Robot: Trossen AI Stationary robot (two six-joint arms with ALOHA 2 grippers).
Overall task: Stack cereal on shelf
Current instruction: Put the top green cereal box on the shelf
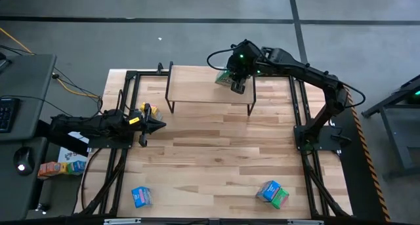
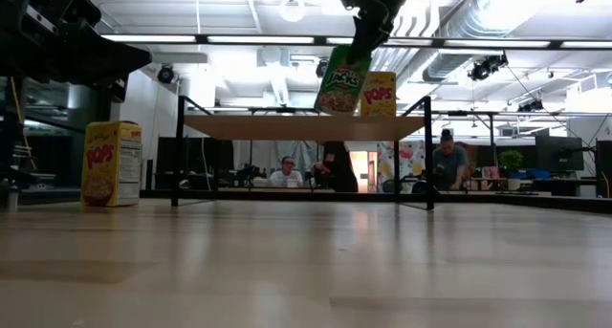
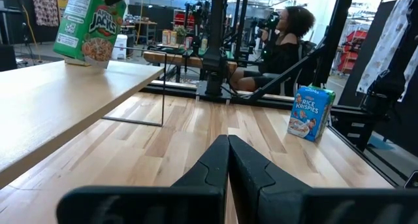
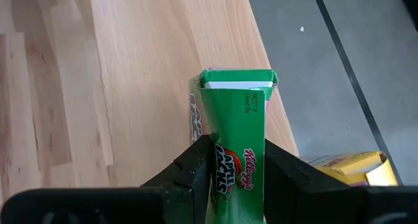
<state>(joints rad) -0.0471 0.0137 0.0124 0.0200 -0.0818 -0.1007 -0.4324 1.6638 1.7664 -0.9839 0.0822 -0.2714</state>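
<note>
Right gripper point(image 1: 237, 82) pinches a green Apple Jacks mini cereal box point(image 1: 225, 79) over the low light-wood shelf on black metal legs point(image 1: 197, 87).

High view: the pale plank tabletop point(image 1: 216, 153) sits on grey floor; the box is at the shelf's right far part, and a blue box point(image 1: 140, 196) and a blue-green pair point(image 1: 273, 193) lie well apart near the front edge; the left gripper point(image 1: 152, 125) waits at the left side, a yellow box point(image 1: 148, 110) just beside it.
Low view: the lit workshop and seated people show; the green box hangs tilted just above the shelf board point(image 2: 304, 127), a yellow Pops box point(image 2: 379, 94) behind it.
Left wrist view: its fingers point(image 3: 251, 168) are pressed together, a blue Rice Krispies box point(image 3: 311, 112) ahead.
Right wrist view: the fingers point(image 4: 194, 168) clamp the green box's sides.
</note>
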